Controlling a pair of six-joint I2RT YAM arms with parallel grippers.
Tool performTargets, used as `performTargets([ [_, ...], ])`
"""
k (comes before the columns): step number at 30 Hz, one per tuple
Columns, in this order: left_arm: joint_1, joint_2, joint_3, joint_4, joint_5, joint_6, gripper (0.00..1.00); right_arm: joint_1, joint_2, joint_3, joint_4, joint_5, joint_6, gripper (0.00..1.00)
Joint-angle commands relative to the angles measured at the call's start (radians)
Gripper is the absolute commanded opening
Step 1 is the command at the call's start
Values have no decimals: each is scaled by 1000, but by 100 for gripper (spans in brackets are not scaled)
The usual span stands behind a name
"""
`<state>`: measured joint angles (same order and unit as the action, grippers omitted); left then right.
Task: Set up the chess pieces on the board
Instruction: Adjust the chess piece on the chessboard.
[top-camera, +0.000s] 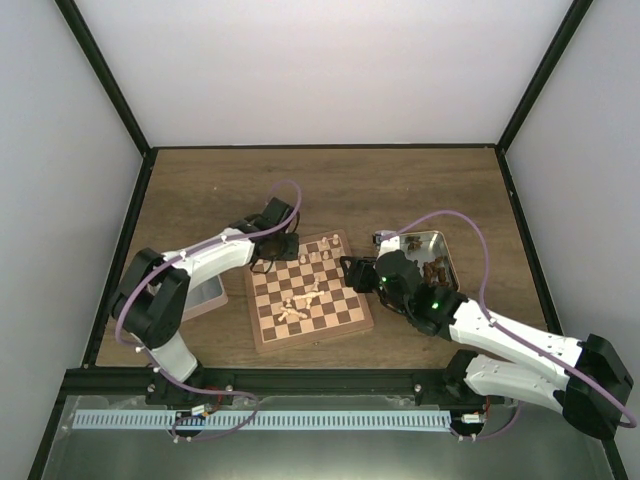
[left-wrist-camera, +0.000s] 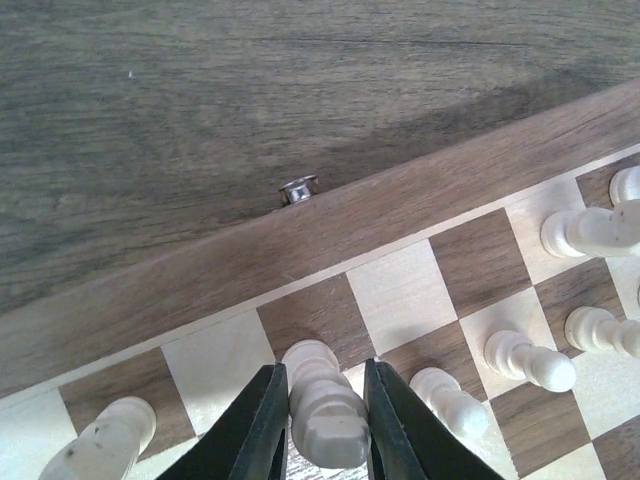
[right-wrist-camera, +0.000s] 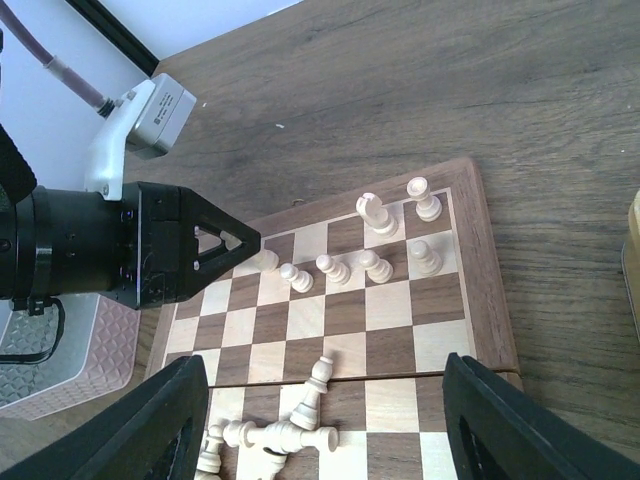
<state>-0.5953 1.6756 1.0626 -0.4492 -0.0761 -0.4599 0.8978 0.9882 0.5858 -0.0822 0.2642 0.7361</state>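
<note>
left fingers (left-wrist-camera: 255, 435): closed on a cream piece (left-wrist-camera: 322, 415), near the board (left-wrist-camera: 330, 235) far rim
right fingers (right-wrist-camera: 170, 420): wide open, empty, above board
loose pieces (right-wrist-camera: 285, 435): toppled heap, board's near half
handling: light, stiff, smooth wood; likely rolls. Pinch mid-stem, gently.

Top camera is looking steeply down on the board (top-camera: 308, 292) from high beyond its near edge. Left wrist is hugging its far rim; right wrist is hovering higher, both sharing its far-row chess pieces (right-wrist-camera: 376, 266).
</note>
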Motion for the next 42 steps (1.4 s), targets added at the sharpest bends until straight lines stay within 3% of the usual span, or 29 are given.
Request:
performTargets([
  [1,4,20,37,14,19,23,22,-7,3,9,10,32,-16,66],
  [21,4,46,75,-24,-40,46,20,-7,30,8,25,39,-40,66],
  [33,3,45,95,-90,-8,96,27,-7,7,-12,46,51,-47,66],
  [42,5,-43,97,-62,-10,82,36,-7,33,-2,33,-5,-43,66],
])
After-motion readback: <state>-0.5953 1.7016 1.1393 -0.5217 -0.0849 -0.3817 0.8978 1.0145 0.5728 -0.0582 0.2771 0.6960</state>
